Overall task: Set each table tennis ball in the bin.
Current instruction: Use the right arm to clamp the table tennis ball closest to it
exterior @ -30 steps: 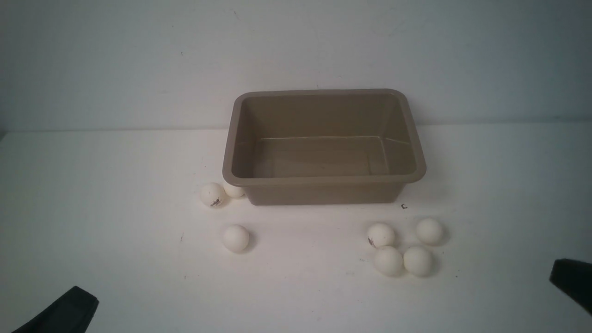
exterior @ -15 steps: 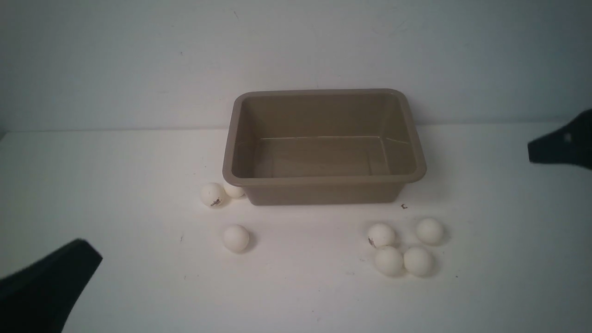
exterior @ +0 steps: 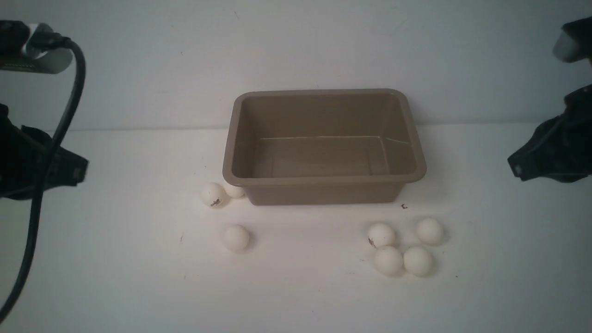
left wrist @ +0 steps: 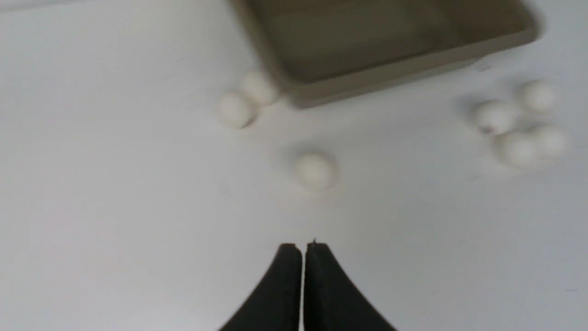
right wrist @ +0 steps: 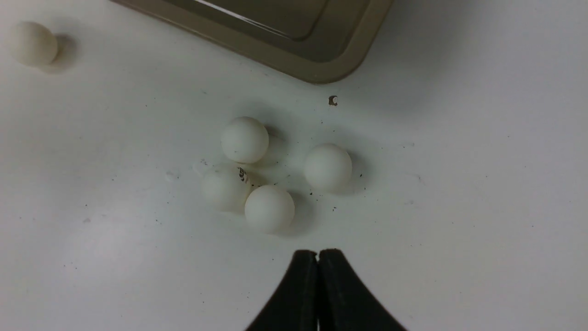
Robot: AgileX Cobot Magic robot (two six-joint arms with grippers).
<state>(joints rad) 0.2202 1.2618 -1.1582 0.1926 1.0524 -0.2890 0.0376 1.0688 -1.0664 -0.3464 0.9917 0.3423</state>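
On white desk (exterior: 115, 259), bin (exterior: 323, 193) upright near back wall. Seven table tennis balls (exterior: 236, 238) lie on desk outside bin: three by front-left corner, four clustered off front-right. Left hand (left wrist: 303, 250) and right hand (right wrist: 318, 255) both pressed together, above desk, apart from balls.

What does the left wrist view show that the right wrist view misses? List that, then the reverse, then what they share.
Only left wrist: the left gripper, shut, and two balls beside the bin, at its corner. Only right wrist: the right gripper, shut, and fine dark specks on the table. Both: the bin, the cluster of four balls, the lone ball.
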